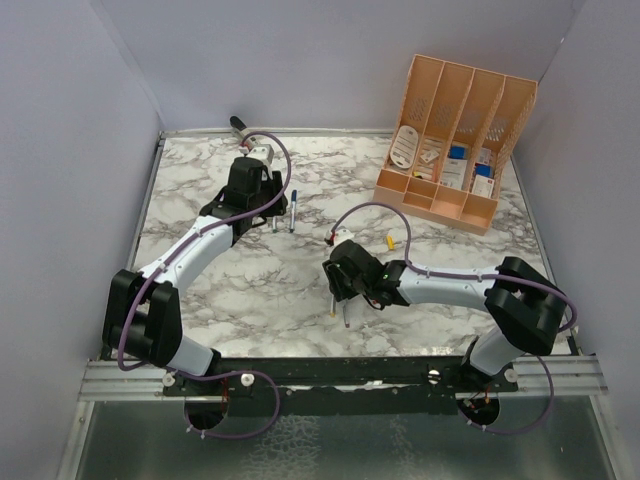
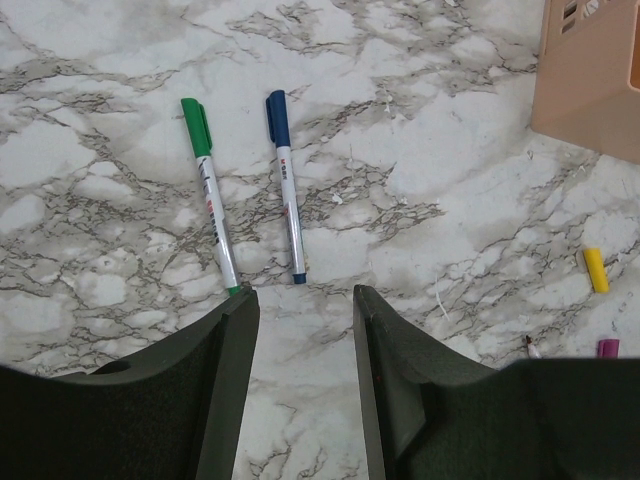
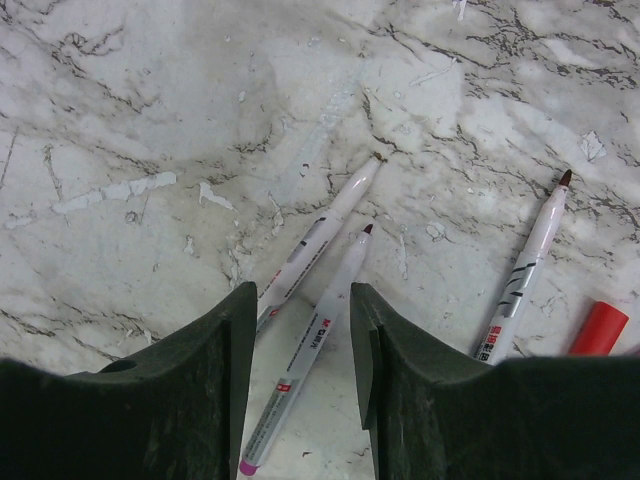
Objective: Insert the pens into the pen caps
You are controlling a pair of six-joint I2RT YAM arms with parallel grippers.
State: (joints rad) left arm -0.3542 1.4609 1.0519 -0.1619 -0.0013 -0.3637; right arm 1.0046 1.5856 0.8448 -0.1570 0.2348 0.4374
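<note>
Top external view: over the veined marble surface (image 1: 340, 165), the right arm (image 1: 440, 280) is nearer the uncapped pens (image 1: 336, 300). The left arm (image 1: 190, 250) reaches farther out.

Left wrist view: the left fingers (image 2: 228, 380) stand parted and empty. Just beyond them lie a green-capped pen (image 2: 212, 200) and a blue-capped pen (image 2: 286, 190), slim and pointing away.

Right wrist view: the right fingers (image 3: 215, 380) are released, straddling a thin white magenta-ended pen (image 3: 305, 350). Its long axis runs ahead and rightward. A glossy red cap (image 3: 598, 328) lies to the right.
</note>
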